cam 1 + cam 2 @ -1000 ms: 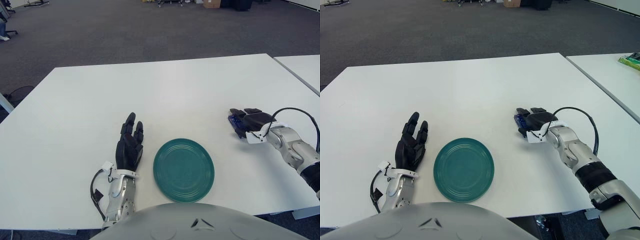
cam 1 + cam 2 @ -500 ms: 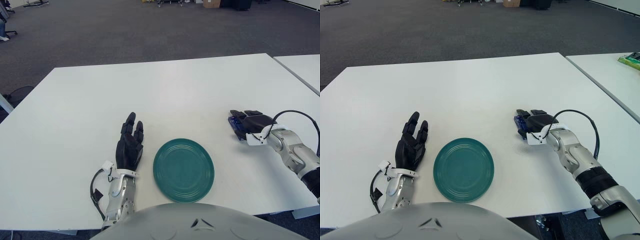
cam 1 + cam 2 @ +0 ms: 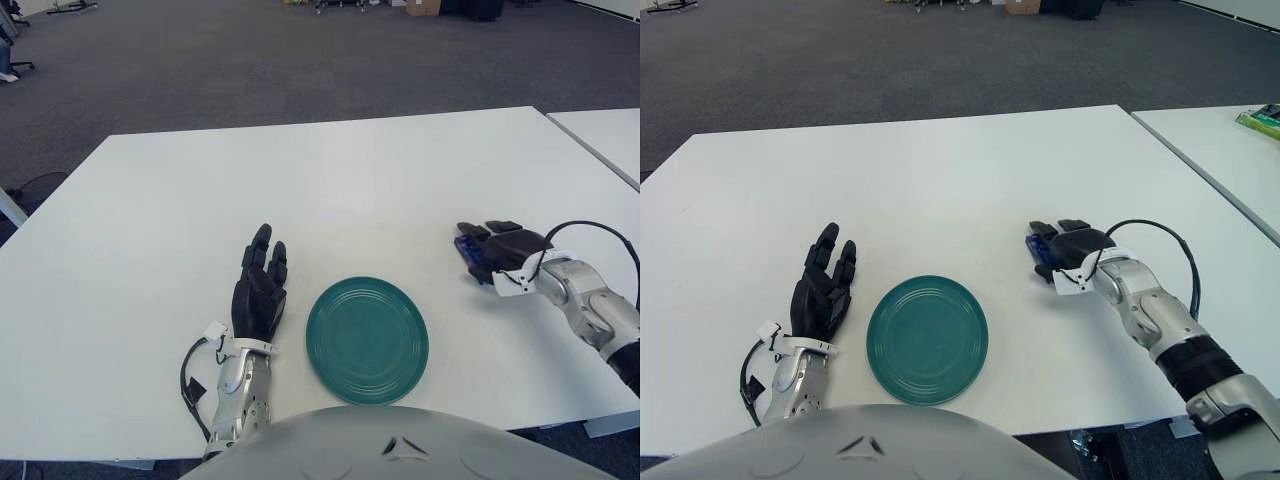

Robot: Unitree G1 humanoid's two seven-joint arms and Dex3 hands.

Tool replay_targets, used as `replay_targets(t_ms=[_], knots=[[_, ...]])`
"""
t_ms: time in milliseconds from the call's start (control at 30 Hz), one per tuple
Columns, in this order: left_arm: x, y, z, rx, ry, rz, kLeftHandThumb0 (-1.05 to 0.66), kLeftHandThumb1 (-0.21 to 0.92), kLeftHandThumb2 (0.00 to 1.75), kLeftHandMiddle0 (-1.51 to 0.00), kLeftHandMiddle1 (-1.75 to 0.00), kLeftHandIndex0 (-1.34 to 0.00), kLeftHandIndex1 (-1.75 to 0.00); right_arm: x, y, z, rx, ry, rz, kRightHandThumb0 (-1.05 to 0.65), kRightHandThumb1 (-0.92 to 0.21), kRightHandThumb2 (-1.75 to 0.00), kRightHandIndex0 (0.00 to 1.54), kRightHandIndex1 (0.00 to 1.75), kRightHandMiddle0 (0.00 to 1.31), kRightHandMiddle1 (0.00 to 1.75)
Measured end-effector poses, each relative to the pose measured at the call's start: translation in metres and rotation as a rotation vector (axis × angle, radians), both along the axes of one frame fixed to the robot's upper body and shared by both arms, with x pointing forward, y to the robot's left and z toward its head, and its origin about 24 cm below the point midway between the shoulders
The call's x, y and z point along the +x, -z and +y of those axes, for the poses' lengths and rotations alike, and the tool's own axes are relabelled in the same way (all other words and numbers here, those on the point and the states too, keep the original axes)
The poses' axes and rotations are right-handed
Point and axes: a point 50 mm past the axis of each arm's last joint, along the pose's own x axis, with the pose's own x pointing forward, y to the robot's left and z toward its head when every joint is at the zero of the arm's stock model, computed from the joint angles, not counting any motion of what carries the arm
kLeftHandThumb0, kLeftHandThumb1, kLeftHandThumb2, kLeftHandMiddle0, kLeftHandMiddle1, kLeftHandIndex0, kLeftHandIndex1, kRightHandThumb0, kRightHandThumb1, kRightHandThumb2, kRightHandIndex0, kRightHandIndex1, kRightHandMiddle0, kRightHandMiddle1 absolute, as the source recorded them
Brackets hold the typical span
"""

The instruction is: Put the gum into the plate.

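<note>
R hand (image 3: 503, 250) sits on the table (image 3: 330, 180) at the right, fingers (image 3: 478, 232) curled over and clamped on the gum (image 3: 470, 253), a small blue pack. Only the pack's left edge shows past the black fingers; rest is covered by the palm, so its long axis and which way it points can't be told for sure. What shows looks like a short strip running roughly near-to-far. Gum is at table level, under the hand, apart from the plate and to its right and a bit farther back. White wrist cuff and a black cable loop trail off behind the hand toward the right edge, then the silver forearm.

L hand (image 3: 259, 287) lies flat at the near left, fingers straight, slightly spread, pointing far, holding nothing. It's just beside the plate's left rim, not touching.

Plate (image 3: 367, 340), green, round, ringed, sits near-centre between the 2 hands, nothing in it. White tabletop between gum and plate is bare; nothing blocks the way across.

Around: second white table (image 3: 1240, 150) at far right, w/ a green packet (image 3: 1262, 121) on it in the right eye view. Dark grey carpet (image 3: 300, 70) beyond. Robot's own grey torso (image 3: 400, 445) fills the near edge.
</note>
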Motion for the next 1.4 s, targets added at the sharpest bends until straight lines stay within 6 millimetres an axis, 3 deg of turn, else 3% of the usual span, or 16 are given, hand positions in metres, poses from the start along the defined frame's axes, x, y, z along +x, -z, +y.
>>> replay_targets(t_ms=[1400], knots=[[0.009,-0.001,-0.001,0.008,0.018,-0.007,-1.05,0.92,0.95,-0.03,0.0,0.0,-0.42,-0.016,-0.014,0.013,0.041,-0.082,-0.015,-1.05,-0.92,-0.81,0.0,0.0,0.0,0.0]])
